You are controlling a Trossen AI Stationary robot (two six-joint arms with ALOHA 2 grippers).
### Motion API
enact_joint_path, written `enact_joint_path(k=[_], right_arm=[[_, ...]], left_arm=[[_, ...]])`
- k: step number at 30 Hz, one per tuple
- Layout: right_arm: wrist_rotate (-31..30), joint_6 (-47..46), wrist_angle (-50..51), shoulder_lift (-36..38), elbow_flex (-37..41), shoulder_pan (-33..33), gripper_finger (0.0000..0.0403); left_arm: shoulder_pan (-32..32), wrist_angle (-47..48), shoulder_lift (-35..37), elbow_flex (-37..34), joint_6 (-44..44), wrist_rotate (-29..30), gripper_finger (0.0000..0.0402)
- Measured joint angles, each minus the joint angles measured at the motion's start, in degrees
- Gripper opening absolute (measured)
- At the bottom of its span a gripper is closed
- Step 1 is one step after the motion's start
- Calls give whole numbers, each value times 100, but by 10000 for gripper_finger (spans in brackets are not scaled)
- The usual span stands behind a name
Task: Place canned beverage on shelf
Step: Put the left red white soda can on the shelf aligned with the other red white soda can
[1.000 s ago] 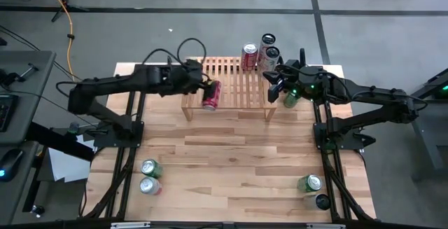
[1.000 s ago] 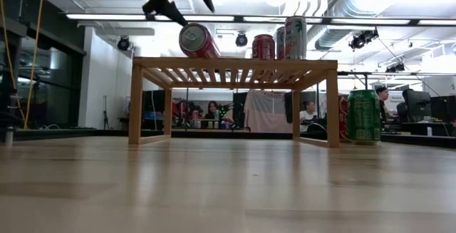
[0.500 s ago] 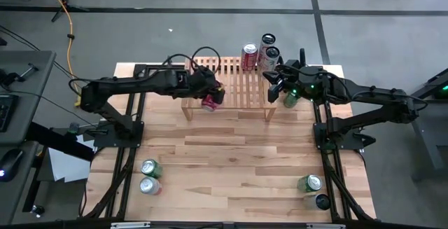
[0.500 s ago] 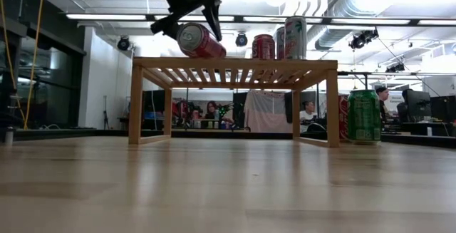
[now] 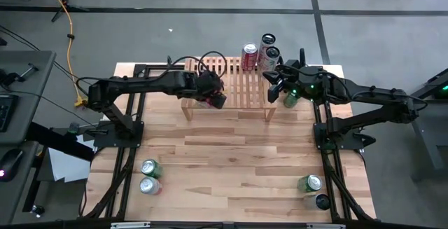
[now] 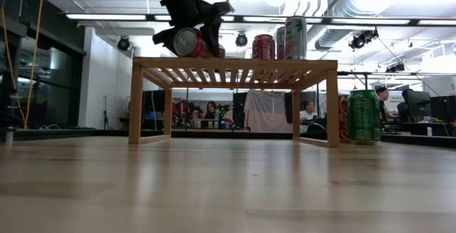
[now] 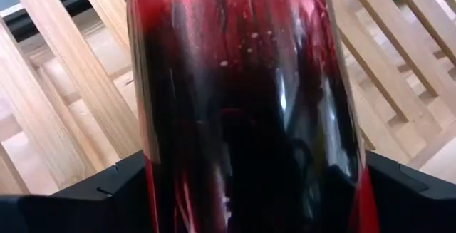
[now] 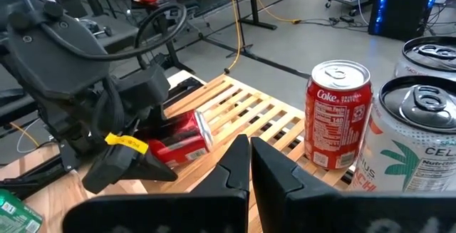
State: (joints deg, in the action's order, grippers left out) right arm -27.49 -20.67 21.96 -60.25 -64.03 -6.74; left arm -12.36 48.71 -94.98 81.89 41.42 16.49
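A red canned beverage [image 8: 178, 139] lies on its side over the left part of the shelf [image 5: 241, 92], a low light-wood rack with a slatted top. My left gripper [image 5: 212, 97] is open around the can, whose round end faces the low view [image 6: 187, 42]. The can rests on the slats. My right gripper [image 8: 249, 169] hangs shut and empty above the shelf's right end. A red can [image 5: 249, 56] and two white cans [image 5: 269, 49] stand upright on the shelf's far right part. My left gripper has the red can's curved side wall [image 7: 242, 119] between its two fingers [image 7: 107, 190], one on either side. The fingers come slanting down from the table's left. The can lies on its side, right at the slatted top.
A green can [image 5: 289, 99] stands on the table beside the shelf's right leg. Two cans [image 5: 149, 176] lie near the front left, and a green can [image 5: 309, 183] and a dark one [image 5: 320, 202] near the front right. The middle of the table is bare wood.
My left gripper has sunk toward the shelf's top and shifted a little to the right, rolling its wrist, its open fingers now around the red can. The can has stayed on the slats, and its end now faces the near edge.
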Motion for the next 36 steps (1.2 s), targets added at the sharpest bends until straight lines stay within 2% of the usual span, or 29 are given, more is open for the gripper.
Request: enact_joint_path(k=[5, 11, 14, 18, 21, 25, 29, 33, 36], right_arm=[[0, 8, 0, 0, 0, 0, 0], [58, -7, -50, 0, 0, 0, 0], [568, 185, -309, 0, 0, -2, 0], [1694, 569, -930, -17, 0, -1, 1], [2026, 540, -1344, -73, -1, 0, 11], [2505, 370, -1670, -187, -4, -5, 71], [2945, 115, -1976, -418, -3, 0, 178], [3003, 149, -1948, -727, -137, -2, 287], [2959, 500, -1770, -975, -416, -2, 337]], left_arm=[[0, 103, 13, 144, -433, 121, 329], [27, 645, 11, 1001, -1655, 410, 284], [134, 986, 12, 1522, -2843, 482, 284], [368, 1053, 225, 2020, -4445, 421, 284], [506, 981, 464, 2081, -5297, 216, 284], [579, 922, 740, 2081, -5565, 157, 284], [575, 896, 804, 2086, -5563, 183, 284], [587, 903, 815, 2083, -5564, 167, 284], [616, 907, 815, 2083, -5548, 58, 284]])
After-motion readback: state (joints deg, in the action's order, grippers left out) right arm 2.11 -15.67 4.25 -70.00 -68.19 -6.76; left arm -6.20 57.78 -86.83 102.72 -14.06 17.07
